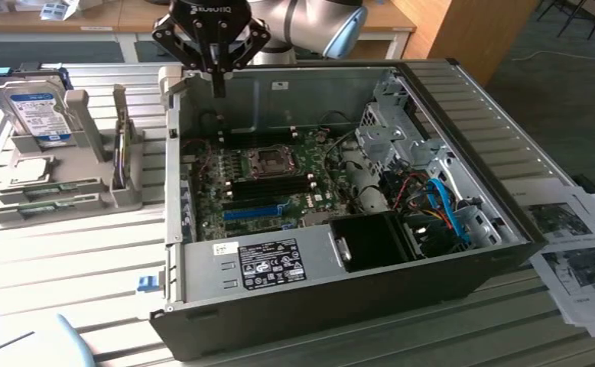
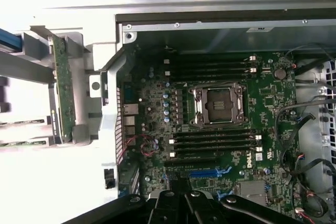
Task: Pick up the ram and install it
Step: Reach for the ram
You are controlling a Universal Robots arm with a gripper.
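Exterior view: my end effector [image 1: 219, 87] hung over the case [image 1: 486, 122], at its wall on the exterior view's left.
End effector: fingers together, clamped on nothing.
Ram [image 2: 63, 93]: two sticks in the low trays of a grey holder [image 2: 84, 129] on the surface [image 1: 73, 260], outside the case and a little way from that wall.
Direction: from the end effector the ram lay towards the exterior view's left, lower down and nearer that camera, with the case wall between us.
Long axis: pointed towards the case wall, about parallel to the black slots [image 2: 215, 143] on the board.
Other sticks: none seen; I judged the upright green board nearest to me to be a card.
Judgement: ram and slots were roughly aligned, so I reckoned that angle needed little change.
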